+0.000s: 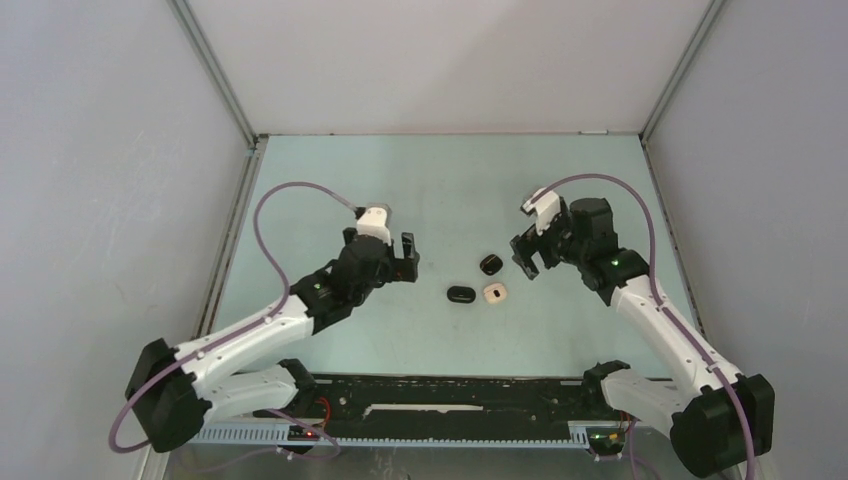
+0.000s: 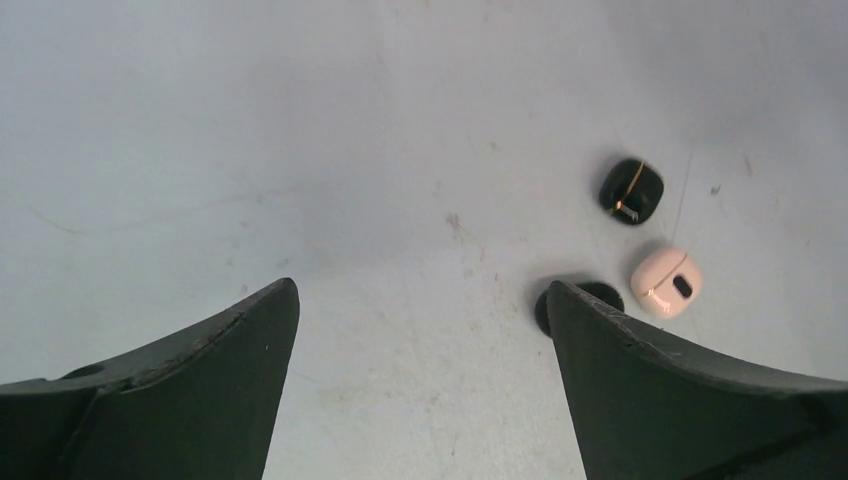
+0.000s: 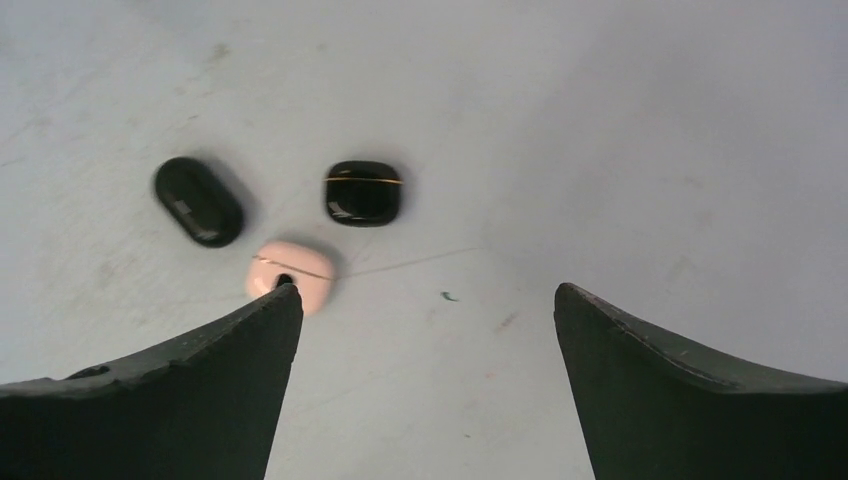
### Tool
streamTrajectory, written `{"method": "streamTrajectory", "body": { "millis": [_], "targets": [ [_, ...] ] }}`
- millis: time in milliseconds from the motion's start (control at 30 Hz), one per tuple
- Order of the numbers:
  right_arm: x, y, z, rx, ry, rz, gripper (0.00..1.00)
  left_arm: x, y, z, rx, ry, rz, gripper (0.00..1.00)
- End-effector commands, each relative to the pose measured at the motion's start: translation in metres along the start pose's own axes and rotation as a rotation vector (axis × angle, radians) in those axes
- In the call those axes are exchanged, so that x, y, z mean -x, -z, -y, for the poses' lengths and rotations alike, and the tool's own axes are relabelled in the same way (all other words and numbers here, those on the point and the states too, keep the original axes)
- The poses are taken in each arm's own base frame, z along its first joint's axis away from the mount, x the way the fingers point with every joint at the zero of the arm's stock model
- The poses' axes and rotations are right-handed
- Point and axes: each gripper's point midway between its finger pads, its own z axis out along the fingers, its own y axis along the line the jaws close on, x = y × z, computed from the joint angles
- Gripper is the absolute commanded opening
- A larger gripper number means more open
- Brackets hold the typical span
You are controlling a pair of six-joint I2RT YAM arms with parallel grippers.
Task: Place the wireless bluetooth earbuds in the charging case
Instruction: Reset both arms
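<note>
Three small closed charging cases lie mid-table: a black squarish case with a gold seam [image 1: 490, 264], a black oval case [image 1: 460, 294] and a pale pink case [image 1: 495, 292]. No earbuds show in any view. My left gripper [image 1: 408, 258] is open and empty, left of the cases. In the left wrist view [image 2: 420, 290] the squarish case [image 2: 631, 191] and pink case [image 2: 666, 282] lie to the right, and the oval case [image 2: 590, 293] is half hidden behind my right finger. My right gripper [image 1: 527, 255] is open and empty, just right of the cases. In the right wrist view [image 3: 426, 292] the oval case [image 3: 198, 201], squarish case [image 3: 363, 192] and pink case [image 3: 295, 275] lie to the left.
The pale green table [image 1: 440, 180] is walled by grey panels on the left, back and right. A black rail [image 1: 450, 400] runs along the near edge between the arm bases. Purple cables loop above each arm.
</note>
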Motion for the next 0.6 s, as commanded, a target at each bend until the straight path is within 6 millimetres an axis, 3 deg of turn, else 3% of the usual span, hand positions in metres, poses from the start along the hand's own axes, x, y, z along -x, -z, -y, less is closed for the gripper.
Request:
{"method": "streamTrajectory", "body": {
  "millis": [0,167,300,400,467,567],
  "targets": [
    [0.021,0.012,0.042,-0.221,-0.101,0.092,1.0,0.066,0.029,-0.018,0.121,0.016,0.156,1.0],
    [0.03,0.024,0.063,-0.349,-0.173,0.14,1.0,0.097,0.043,-0.022,0.203,-0.096,0.097,1.0],
    [0.037,0.031,0.069,-0.394,-0.205,0.176,1.0,0.12,0.048,-0.042,0.363,-0.265,0.063,1.0],
    [0.04,0.034,0.07,-0.4,-0.212,0.189,1.0,0.118,0.043,-0.057,0.458,-0.336,0.069,1.0],
    [0.037,0.033,0.07,-0.4,-0.211,0.184,1.0,0.105,0.037,-0.061,0.452,-0.342,0.074,1.0],
    [0.031,0.028,0.071,-0.397,-0.205,0.168,1.0,0.088,0.034,-0.05,0.327,-0.346,0.052,1.0]
  ]
}}
